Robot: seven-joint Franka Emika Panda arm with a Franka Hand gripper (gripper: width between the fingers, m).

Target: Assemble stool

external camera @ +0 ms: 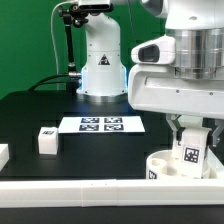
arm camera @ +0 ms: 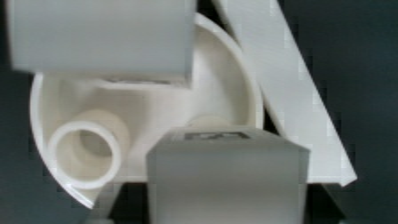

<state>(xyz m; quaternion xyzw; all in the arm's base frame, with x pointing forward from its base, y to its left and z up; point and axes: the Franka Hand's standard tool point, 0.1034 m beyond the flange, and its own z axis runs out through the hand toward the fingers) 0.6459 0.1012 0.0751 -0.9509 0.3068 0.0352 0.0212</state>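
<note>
My gripper (external camera: 190, 136) is low at the exterior view's right, shut on a white stool leg (external camera: 190, 156) with a black-and-white tag. The leg stands upright inside the round rimmed seat disc (external camera: 162, 160). In the wrist view my gripper (arm camera: 169, 105) has both fingers (arm camera: 222, 178) over the seat disc (arm camera: 63, 95). The leg (arm camera: 217, 133) shows between them, beside a round socket ring (arm camera: 80, 145). A second loose leg (external camera: 47, 140) lies on the black table at the exterior view's left. I cannot tell whether the held leg touches the disc.
The marker board (external camera: 100, 124) lies flat behind the middle of the table. The long white border rail (external camera: 90, 192) runs along the front and shows in the wrist view (arm camera: 285, 70) next to the disc. The robot base (external camera: 100, 65) stands at the back. Another white part (external camera: 3, 153) sits at the left edge.
</note>
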